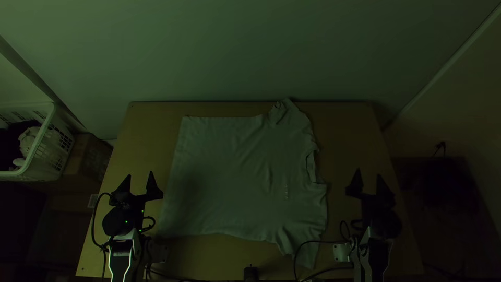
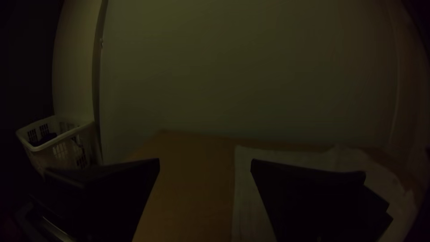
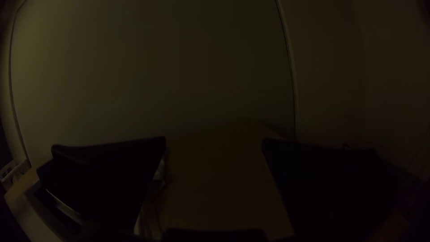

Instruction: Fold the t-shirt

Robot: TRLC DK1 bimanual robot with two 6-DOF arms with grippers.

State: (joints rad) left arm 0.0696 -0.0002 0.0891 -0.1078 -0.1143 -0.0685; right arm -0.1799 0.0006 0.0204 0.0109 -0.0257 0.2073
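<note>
One t-shirt (image 1: 229, 172) points neck rightward, long axis sideways; left end effector (image 1: 140, 173) and right end effector (image 1: 368, 172) gape.

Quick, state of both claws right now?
Left claw: open, holding nothing, beside the t-shirt.
Right claw: open, holding nothing, off the t-shirt's other side.

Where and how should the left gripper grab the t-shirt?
I'd pinch the t-shirt at its near hem corner, coming from the left and above. It lies spread, straight hem facing the left gripper, with that corner a free edge on the table. Being flat, it likely needs a low pinch.
</note>
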